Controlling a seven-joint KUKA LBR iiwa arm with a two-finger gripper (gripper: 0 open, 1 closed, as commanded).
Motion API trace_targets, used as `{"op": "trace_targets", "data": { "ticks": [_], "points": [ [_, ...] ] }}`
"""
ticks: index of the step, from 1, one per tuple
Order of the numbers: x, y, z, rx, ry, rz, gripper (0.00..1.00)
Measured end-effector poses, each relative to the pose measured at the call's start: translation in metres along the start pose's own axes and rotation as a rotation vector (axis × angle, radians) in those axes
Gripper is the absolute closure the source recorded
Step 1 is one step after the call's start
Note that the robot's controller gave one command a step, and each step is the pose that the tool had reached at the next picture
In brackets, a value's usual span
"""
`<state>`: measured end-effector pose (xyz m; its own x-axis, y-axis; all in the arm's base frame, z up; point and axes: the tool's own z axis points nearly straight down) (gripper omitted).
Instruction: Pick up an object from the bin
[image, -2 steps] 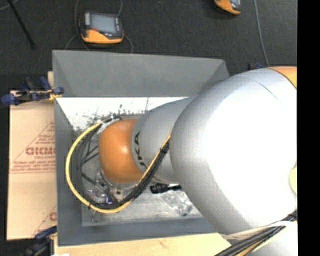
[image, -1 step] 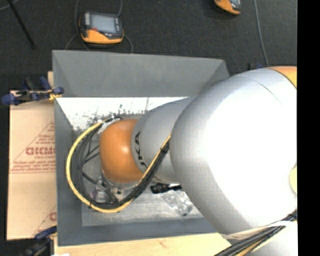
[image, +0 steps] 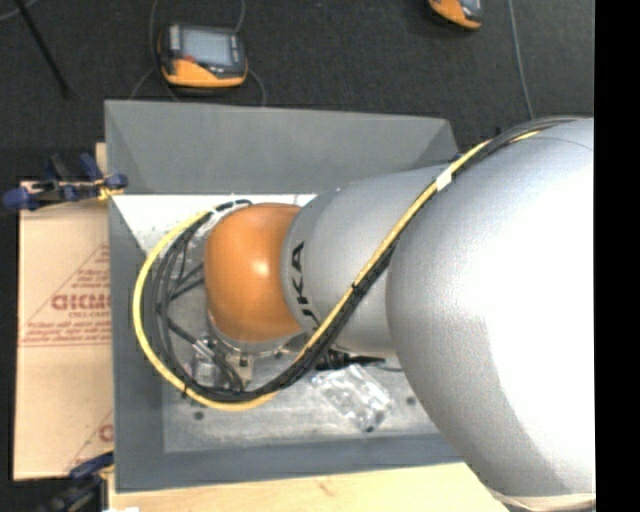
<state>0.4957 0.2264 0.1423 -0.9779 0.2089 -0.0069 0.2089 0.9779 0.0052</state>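
Arm (image: 480, 300) enters from the view's right and covers most of the grey bin (image: 270, 150). The orange wrist cover (image: 245, 280) sits over the bin's left half, ringed by a yellow cable (image: 143, 300). Gripper (image: 215, 362) points down beneath the cover, near the front-left floor; cannot tell whether it is open or closed. Loose thing in sight: a crumpled clear plastic packet (image: 352, 397) on the front floor. It lies toward the view's right of the gripper and apart from it, with its long axis roughly left-right. The floor under the arm is hidden.
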Motion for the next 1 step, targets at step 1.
{"op": "trace_targets", "data": {
  "ticks": [1],
  "points": [
    [-0.0092, 0.0013, -0.1541, -0.001, -0.003, 0.002, 1.0]
  ]
}}
